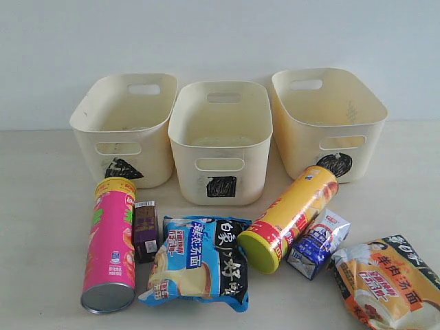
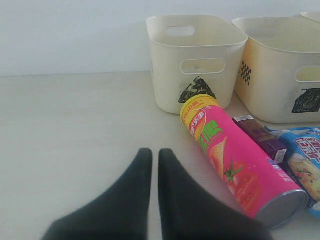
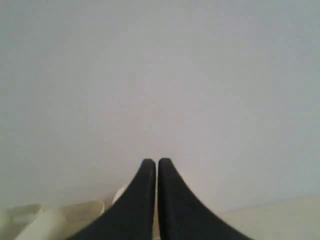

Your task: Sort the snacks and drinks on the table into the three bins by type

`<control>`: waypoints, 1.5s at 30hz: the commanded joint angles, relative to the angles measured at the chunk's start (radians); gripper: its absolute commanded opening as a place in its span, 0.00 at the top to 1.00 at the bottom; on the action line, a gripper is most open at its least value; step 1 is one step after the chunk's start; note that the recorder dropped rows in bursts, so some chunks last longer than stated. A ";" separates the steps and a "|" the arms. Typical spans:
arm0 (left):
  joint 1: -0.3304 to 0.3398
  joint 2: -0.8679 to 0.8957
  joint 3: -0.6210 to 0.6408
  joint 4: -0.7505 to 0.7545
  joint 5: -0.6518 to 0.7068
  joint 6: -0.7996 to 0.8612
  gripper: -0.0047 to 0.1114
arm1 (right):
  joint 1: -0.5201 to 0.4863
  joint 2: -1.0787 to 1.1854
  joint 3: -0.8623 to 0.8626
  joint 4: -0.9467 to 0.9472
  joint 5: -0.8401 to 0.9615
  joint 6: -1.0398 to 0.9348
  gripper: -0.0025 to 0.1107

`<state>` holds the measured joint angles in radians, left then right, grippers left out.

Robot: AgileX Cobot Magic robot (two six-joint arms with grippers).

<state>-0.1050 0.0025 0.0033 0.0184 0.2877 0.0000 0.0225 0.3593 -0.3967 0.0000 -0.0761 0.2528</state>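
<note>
Your counter is pale beige and carries everything. At its back three cream bins stand side by side, all upright. The left bin bears a black scribbled triangle, the middle bin a square, and the right bin a round blot. You can see nothing inside any of them from this angle.

In front of the bins lie the snacks and drinks:
- **Orange noodle bag**: it lies flat at the front right corner, partly cut off by the edge.
- **Blue-white noodle bag**: it lies flat in front of the middle bin.
- **Pink chip can**: it lies on its side at front left, with its metal base toward you and its yellow-rimmed end near the left bin.
- **Yellow chip can**: it lies slanted, with its yellow lid toward the blue-white bag and its other end close to the right bin.
- **Dark purple carton**: it sits just beside the pink can, between it and the blue-white bag.
- **Blue and white carton**: it lies between the yellow can and the orange bag.

Your left claw is pressed together with only a thin slit between its black fingers. It grips nothing and hangs over bare counter near the pink can. Your right claw is likewise pressed together and empty, and it points at the plain wall with cream bin rims low in its view.
</note>
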 commanded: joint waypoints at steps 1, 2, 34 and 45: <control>-0.005 -0.003 -0.003 -0.004 -0.003 -0.007 0.92 | -0.003 0.154 -0.090 -0.012 0.099 -0.065 0.98; -0.005 -0.003 -0.003 -0.004 -0.003 -0.007 0.92 | -0.003 0.181 -0.106 -0.012 0.123 -0.086 0.98; -0.005 -0.003 -0.003 -0.004 -0.003 -0.007 0.92 | -0.483 1.204 -0.583 0.650 1.152 -1.144 0.98; -0.005 -0.003 -0.003 -0.004 -0.003 -0.007 0.92 | -0.491 1.415 -0.583 0.684 1.202 -1.258 0.66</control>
<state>-0.1050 0.0025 0.0033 0.0184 0.2877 0.0000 -0.4616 1.7479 -0.9750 0.6741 1.1221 -0.9842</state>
